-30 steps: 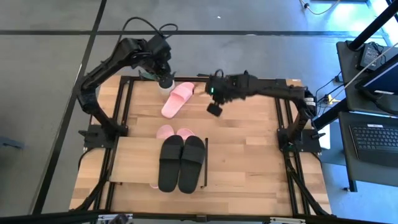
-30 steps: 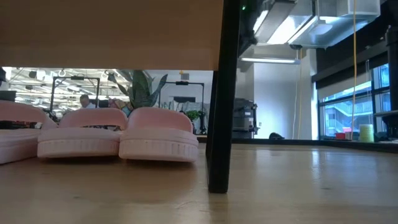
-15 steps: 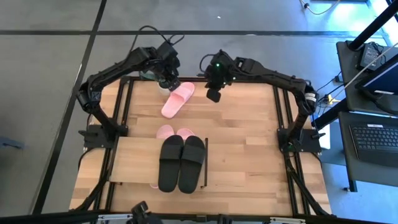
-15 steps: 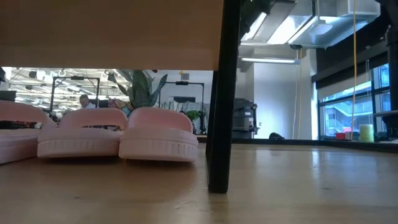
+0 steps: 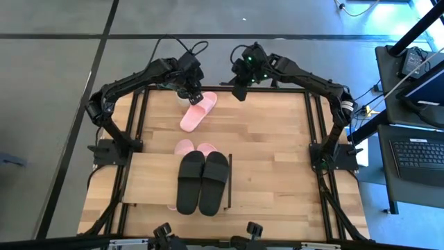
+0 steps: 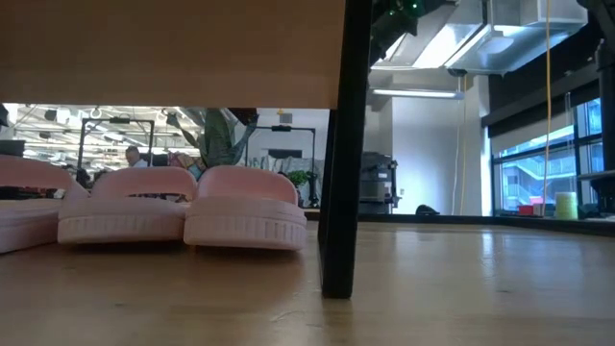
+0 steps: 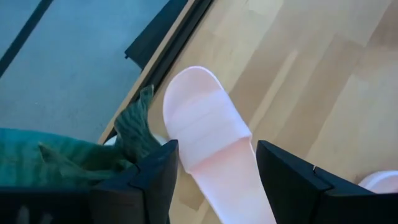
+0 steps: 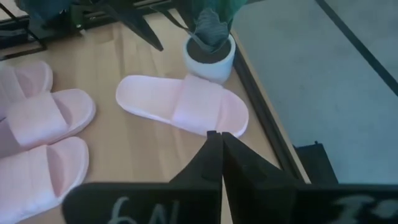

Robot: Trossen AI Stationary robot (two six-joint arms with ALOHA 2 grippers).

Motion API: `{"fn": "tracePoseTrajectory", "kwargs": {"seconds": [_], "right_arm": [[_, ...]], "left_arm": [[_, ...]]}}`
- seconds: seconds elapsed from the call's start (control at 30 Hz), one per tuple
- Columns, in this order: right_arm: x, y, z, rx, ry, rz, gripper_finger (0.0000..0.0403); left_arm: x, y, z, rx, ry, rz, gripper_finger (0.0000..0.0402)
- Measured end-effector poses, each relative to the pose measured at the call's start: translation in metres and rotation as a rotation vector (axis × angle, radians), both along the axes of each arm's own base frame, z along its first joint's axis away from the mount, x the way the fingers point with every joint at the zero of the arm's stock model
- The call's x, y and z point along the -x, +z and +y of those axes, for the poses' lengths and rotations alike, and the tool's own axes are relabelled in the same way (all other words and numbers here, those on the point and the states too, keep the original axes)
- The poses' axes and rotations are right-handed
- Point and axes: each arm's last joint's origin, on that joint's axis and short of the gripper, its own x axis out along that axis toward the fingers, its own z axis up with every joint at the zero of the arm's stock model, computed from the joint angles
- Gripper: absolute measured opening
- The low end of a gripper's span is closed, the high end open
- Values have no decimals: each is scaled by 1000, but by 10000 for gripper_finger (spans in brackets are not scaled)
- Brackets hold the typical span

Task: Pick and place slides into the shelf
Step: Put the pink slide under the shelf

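Observation:
A lone pale pink slide [image 5: 198,111] lies flat on the tabletop near the far edge. My left gripper [image 5: 191,94] hovers over its far end, open. In the left wrist view its fingers [image 7: 163,177] stand on either side of the slide [image 7: 211,140], and I see no touch. My right gripper [image 5: 239,90] is shut [image 8: 216,140] and raised over the far edge, to the right of that slide [image 8: 183,102]. The black pair [image 5: 202,182] rests on the shelf's top board [image 5: 149,180]. Pink slides [image 6: 245,207] sit under the board, toes poking out [image 5: 195,147].
A small white pot with a green plant [image 8: 211,53] stands at the far edge beside the lone slide's far end, close to my left gripper. The shelf's black end post [image 6: 341,144] stands on the tabletop. Bare planks [image 5: 277,160] lie right of the shelf.
My right gripper has risen and drawn back from over the table's middle toward the far edge. My left gripper has shifted a little right and nearer, over the lone pink slide's far end. The slides have stayed where they were.

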Motion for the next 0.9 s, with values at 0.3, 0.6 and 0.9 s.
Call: {"fn": "tracePoseTrajectory", "kwargs": {"seconds": [0.3,0.6,0.9], "right_arm": [[3,0,-4,1,-10,4,6],[7,-5,-4,-25,-19,62,6],[11,-9,-3,-13,-8,131,6]], "left_arm": [[-22,0,-31,-153,-470,105,208],[-48,-27,-46,-308,-671,341,208],[-51,-92,-53,-346,-693,475,208]]}}
